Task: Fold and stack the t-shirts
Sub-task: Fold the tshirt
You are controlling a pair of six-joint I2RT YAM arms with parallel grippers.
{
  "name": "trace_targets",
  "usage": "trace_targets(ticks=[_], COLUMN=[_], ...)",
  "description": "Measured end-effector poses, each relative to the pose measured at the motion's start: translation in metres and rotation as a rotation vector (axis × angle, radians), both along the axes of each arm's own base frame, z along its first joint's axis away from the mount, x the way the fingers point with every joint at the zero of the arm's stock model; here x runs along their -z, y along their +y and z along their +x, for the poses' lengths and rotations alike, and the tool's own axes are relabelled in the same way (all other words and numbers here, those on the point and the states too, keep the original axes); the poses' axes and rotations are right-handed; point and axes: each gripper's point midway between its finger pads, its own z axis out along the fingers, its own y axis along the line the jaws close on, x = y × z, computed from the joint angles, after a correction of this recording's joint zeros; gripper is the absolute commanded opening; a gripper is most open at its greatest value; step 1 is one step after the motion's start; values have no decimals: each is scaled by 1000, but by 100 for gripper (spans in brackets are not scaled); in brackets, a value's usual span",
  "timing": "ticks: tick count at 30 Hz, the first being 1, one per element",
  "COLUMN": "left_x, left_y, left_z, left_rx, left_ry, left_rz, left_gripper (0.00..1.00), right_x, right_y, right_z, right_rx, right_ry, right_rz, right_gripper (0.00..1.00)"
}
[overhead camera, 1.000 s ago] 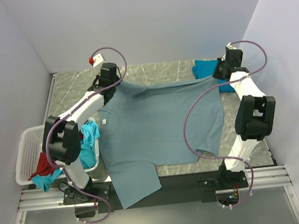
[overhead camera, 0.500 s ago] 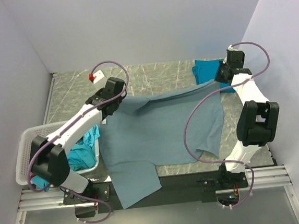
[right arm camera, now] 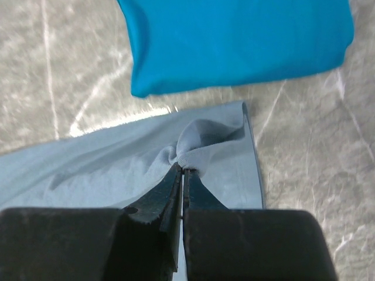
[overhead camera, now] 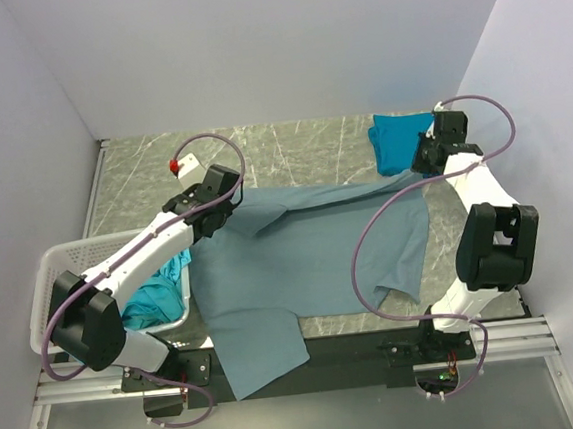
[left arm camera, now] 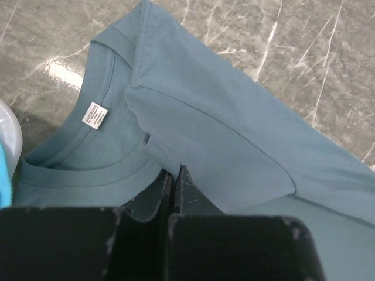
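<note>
The large grey-blue t-shirt [overhead camera: 300,258] lies spread across the table middle, its near end hanging over the front edge. Its far edge is folded over toward me. My left gripper [overhead camera: 227,202] is shut on the shirt's cloth beside the collar [left arm camera: 105,170], where a white label [left arm camera: 94,114] shows. My right gripper [overhead camera: 424,154] is shut on a bunch of the shirt's far right edge [right arm camera: 199,140]. A folded teal-blue t-shirt [overhead camera: 400,136] lies at the far right, also in the right wrist view [right arm camera: 234,41]. A turquoise shirt [overhead camera: 158,291] sits in the basket.
The white lattice laundry basket [overhead camera: 56,280] stands at the left edge of the table. A small white block with a red knob [overhead camera: 184,165] is part of my left arm, at the wrist. Bare marble table [overhead camera: 290,144] lies beyond the shirt. Purple cables loop from both arms.
Both grippers have moved toward me with the shirt's far edge, folding it over the body. The left arm has stretched out lower and the red cloth in the basket is now hidden.
</note>
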Motion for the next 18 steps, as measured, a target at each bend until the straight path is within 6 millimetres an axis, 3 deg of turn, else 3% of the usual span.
trace_targets(ticks=[12,18], left_x=[14,23], left_y=[-2,-5], left_z=[-7,-5], left_rx=[14,21], left_ry=[35,57], left_rz=[-5,0], left_gripper=[1,1], right_x=[40,52], right_y=[5,6], right_z=[-28,-38], right_rx=[12,28], right_ry=[103,143], right_rz=[26,30], right_gripper=[14,50])
